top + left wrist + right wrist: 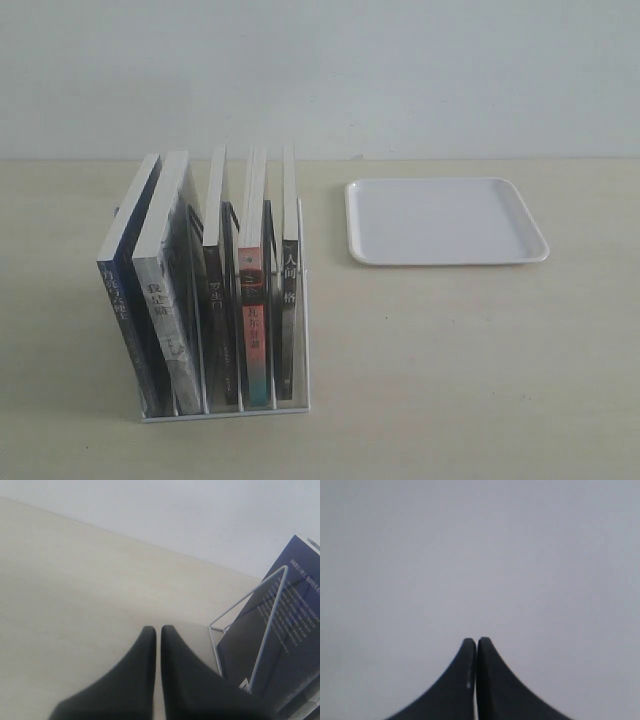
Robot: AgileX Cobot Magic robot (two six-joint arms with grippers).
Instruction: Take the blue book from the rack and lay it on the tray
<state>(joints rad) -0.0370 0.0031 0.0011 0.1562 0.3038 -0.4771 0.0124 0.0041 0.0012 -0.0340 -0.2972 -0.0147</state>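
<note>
Two black grippers, both pressed together on nothing. The left gripper (158,628) hangs over the pale wooden table (480,360) with its tips almost touching, and the right gripper (476,640) has its tips meeting against a plain grey background.

On to the count, from the exterior view: one white wire rack (225,413) with thin upright dividers, at about 8 o'clock from the middle. Five books stand in it, spines facing the camera. There is one flat white rectangular plastic tray (445,220) with rounded corners, lying at about 2 o'clock from the rack and well apart from it.

The blue book (115,300), a paperback with a dark navy spine and pale characters, stands in the end slot at the rack's 9 o'clock side, just beside a white-grey-spined book (165,300). Seen from the left wrist, its navy cover carries lines of small white print behind a wire divider.
</note>
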